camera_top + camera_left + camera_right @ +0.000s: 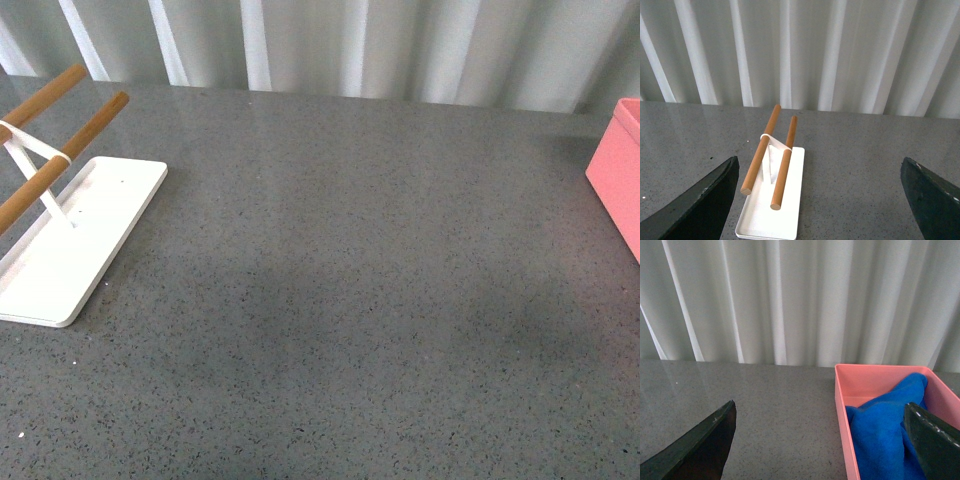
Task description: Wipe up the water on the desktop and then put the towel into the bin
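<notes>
Already the towel (880,437) lies bunched inside the bin (841,390), its blue folds heaped against the pink walls in the right wrist view. Both hands stand wide open and hold nothing: the right hand (820,440) sits before the bin, the left hand (817,200) faces the white tray (790,210) with two wooden rods (760,155). From the front, the bench (350,300) shows only the tray at left and the bin's corner at the right edge.
</notes>
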Tool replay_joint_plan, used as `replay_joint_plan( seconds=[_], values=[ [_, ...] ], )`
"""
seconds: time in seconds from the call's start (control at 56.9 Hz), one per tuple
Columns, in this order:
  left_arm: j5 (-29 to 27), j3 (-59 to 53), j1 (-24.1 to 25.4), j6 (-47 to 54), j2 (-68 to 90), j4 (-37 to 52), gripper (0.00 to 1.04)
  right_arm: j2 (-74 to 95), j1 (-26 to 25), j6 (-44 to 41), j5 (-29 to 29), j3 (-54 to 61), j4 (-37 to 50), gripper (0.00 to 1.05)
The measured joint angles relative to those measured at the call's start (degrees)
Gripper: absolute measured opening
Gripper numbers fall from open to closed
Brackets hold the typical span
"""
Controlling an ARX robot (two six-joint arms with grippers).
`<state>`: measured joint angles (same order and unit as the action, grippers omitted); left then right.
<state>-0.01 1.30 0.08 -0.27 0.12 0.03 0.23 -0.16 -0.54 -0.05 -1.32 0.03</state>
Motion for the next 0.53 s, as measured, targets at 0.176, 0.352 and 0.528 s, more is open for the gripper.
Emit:
replay_joint_plan(
  seconds=[0.176, 0.352, 0.528],
  values=[
    [0.0, 0.0, 0.0, 0.0, 0.0, 0.0, 0.98, 0.0, 0.0, 0.0, 0.0, 0.0, 0.0, 0.98],
    [0.0, 0.0, 0.0, 0.0, 0.0, 0.0, 0.98, 0.0, 0.0, 0.0, 0.0, 0.0, 0.0, 0.98],
    [0.0, 0.0, 0.0, 0.0, 0.0, 0.0, 0.98, 0.0, 0.0, 0.0, 0.0, 0.0, 0.0, 0.98]
  ],
)
